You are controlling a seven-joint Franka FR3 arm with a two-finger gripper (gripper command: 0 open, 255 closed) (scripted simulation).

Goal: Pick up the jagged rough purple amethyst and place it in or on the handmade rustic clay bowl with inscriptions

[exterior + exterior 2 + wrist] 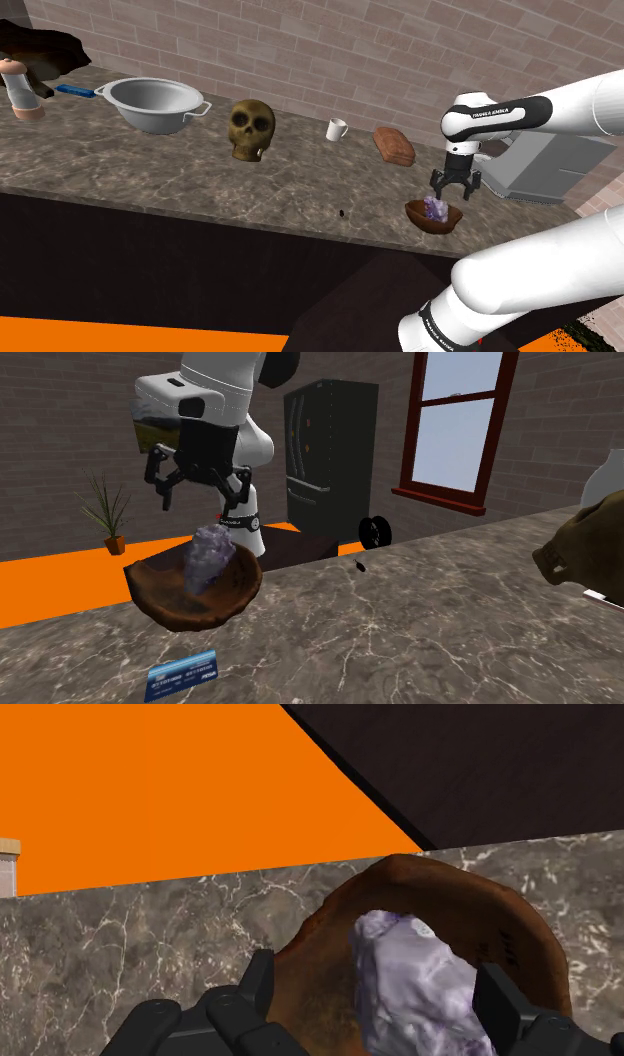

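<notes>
Surface: marbled brown stone surface [150,170], brick-walled room.
Amethyst: jagged pale-purple crystal [210,557] resting in rough brown clay bowl [170,607].
Jaws: wide apart, empty, just above.
Progress: placement apparently done; only withdrawal left.

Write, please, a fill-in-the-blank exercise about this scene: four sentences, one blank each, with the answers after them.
1. The amethyst lying in the brown bowl is ____ in colour.
2. The hand hangs not below the bowl but ____ it.
3. The hand is ____, not shut, and holds nothing.
4. In the shoulder view, the white mug stands to the ____ of the skull.
Answers: purple; above; open; right.
</notes>
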